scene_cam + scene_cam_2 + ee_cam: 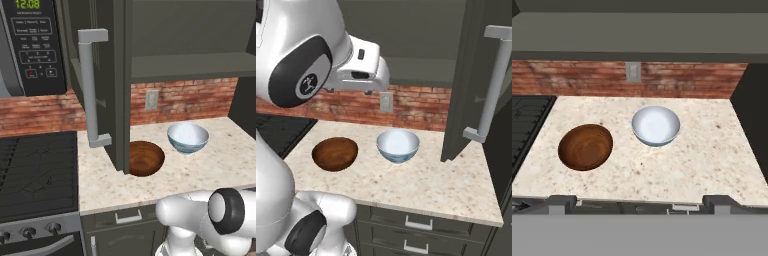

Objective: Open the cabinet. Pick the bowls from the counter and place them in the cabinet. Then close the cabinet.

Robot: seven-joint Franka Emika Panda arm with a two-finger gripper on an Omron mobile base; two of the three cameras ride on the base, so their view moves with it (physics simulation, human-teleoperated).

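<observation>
The cabinet (190, 65) stands open, its left door (102, 90) and right door (461, 85) swung out over the counter (200, 175). A brown wooden bowl (146, 158) (335, 153) (585, 146) sits on the counter, partly behind the left door in the left base view. Just to its right rests a white bowl with a blue pattern (188, 138) (398, 145) (656, 125). My gripper (639, 204) hovers high above the counter's front edge, open and holding nothing, looking down on both bowls. The fingertips (562, 204) stand far apart.
A black microwave (35, 45) hangs over the black stovetop (35, 170) left of the counter. A wall outlet (151, 99) sits in the brick backsplash. Drawers (416, 225) run under the counter. The right door's bar handle (491, 85) juts out.
</observation>
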